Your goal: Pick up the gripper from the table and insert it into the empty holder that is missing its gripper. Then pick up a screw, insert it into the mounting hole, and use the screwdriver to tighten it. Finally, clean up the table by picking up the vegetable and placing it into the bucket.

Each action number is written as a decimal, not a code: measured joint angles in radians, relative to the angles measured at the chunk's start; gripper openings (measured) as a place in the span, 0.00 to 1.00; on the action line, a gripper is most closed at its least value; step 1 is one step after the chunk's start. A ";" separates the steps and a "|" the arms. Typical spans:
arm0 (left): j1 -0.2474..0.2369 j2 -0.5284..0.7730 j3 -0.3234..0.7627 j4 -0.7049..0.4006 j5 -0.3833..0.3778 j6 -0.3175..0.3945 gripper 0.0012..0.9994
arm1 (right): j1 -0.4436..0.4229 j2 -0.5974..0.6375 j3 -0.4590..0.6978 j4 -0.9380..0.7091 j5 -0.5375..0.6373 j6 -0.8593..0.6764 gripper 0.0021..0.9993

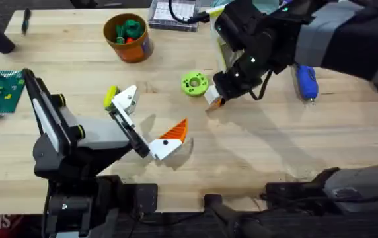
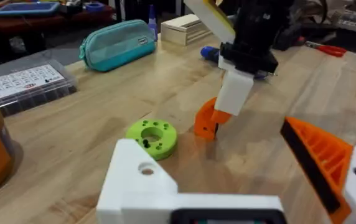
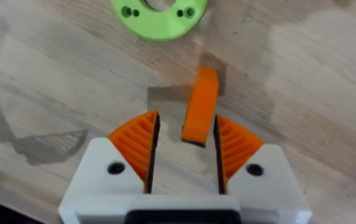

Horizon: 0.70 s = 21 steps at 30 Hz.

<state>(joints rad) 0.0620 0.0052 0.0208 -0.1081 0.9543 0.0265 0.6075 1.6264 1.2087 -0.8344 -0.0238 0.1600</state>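
Wood counter [image 1: 255, 152] under me, w/ cluttered room edges behind. My left arm lies low across the near side, its left hand [image 1: 146, 122] spread: one side has an orange pad [image 1: 176, 131], the other is a bare white holder [image 1: 128, 98] w/ no pad, so that's the empty mount. Bucket [image 1: 128, 38] sits at the far edge, screwdriver [image 1: 306, 82] off to the right, veg [image 1: 111, 92] in the bucket. My right hand [image 3: 184, 146] is down by the green disc [image 1: 193, 83], pads apart, straddling the gripper [image 3: 200, 107], which lies on the wood btwn them; can't tell if a pad touches yet. Step: 1st pickup. Next, I reckon: close on it squarely, lift, carry to the holder.
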 joint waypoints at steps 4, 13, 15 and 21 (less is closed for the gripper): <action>0.000 0.000 0.000 0.000 0.000 0.000 1.00 | 0.000 0.000 0.000 0.000 0.036 0.000 0.50; 0.000 0.000 0.000 0.000 0.000 0.000 1.00 | 0.000 0.000 0.000 0.001 0.059 0.000 0.48; 0.000 0.000 0.000 0.000 0.000 0.000 1.00 | 0.000 0.000 0.000 0.001 0.061 0.000 0.45; 0.000 0.000 0.000 0.000 0.000 0.000 1.00 | 0.000 0.003 0.000 0.008 0.061 -0.004 0.33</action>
<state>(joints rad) 0.0620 0.0051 0.0208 -0.1081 0.9543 0.0266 0.6075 1.6291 1.2087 -0.8262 0.0371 0.1563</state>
